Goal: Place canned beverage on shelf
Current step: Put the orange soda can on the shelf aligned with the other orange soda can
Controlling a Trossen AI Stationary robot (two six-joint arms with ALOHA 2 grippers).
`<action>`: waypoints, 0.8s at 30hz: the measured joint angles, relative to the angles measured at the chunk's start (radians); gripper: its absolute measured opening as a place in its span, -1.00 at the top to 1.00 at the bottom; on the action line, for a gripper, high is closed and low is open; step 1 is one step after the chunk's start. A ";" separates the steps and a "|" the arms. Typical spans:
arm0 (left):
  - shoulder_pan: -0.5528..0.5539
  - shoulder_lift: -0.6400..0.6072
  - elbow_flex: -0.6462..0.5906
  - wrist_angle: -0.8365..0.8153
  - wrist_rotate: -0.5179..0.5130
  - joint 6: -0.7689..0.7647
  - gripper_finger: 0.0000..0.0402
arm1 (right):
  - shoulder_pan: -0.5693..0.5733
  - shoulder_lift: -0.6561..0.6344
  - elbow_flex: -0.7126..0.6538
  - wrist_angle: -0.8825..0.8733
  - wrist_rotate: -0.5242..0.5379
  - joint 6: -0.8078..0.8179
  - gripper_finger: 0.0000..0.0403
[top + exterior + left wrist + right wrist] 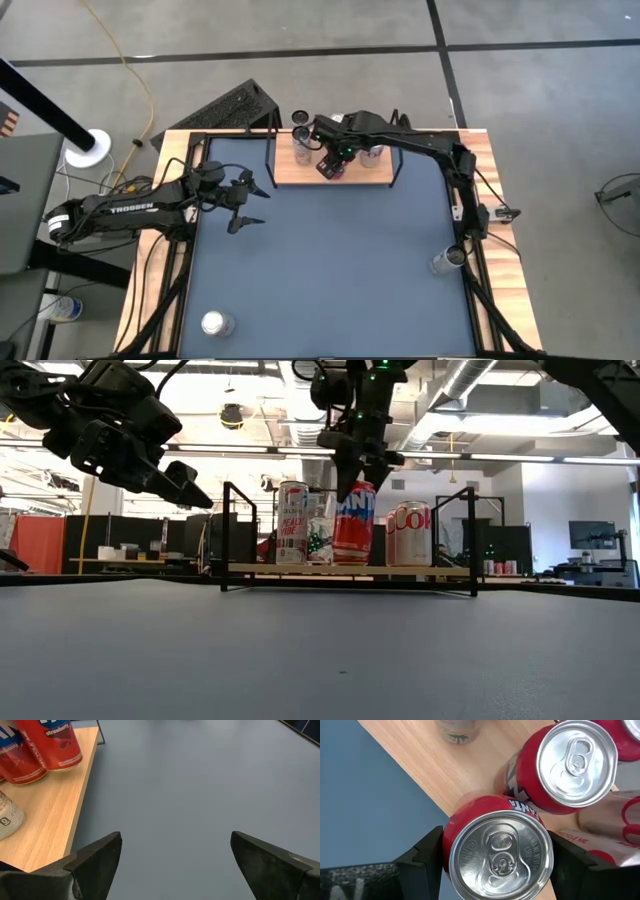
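The shelf (300, 176), a light-wood board on a black wire frame, stands at the table's far edge with several cans on it. My right gripper (497, 862) reaches over it from above and is shut on a red Fanta can (354, 525). That can stands among a tall white and red can (292, 522), another red can (567, 765) and a silver and red cola can (408, 532). My left gripper (175, 855) hangs open over the table's left part (245, 200), holding nothing. My right gripper pinches the Fanta can's upper side wall, just below its top rim (451, 845), between its two fingers (427, 857). The fingers come from above, pointing steeply down. The can stays nearly upright, its base at the level of the shelf board (350, 568); I cannot tell whether it rests there.
One loose can (215, 323) stands near the table's front left corner and another (447, 261) by the right edge. The blue tabletop (340, 270) between them is bare. Wooden rails run along the table's sides.
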 joint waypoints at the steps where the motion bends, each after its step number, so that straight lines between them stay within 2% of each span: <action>1: 0.000 0.000 0.000 0.000 0.000 0.000 -0.81 | 0.000 0.000 0.000 0.001 0.001 -0.006 -0.27; 16: 0.000 0.000 0.000 -0.001 0.000 0.000 -0.81 | 0.011 0.001 -0.001 0.010 0.002 -0.049 -0.27; 24: -0.004 0.000 0.000 -0.001 0.002 -0.006 -0.81 | 0.014 0.042 -0.002 0.009 0.003 -0.059 -0.27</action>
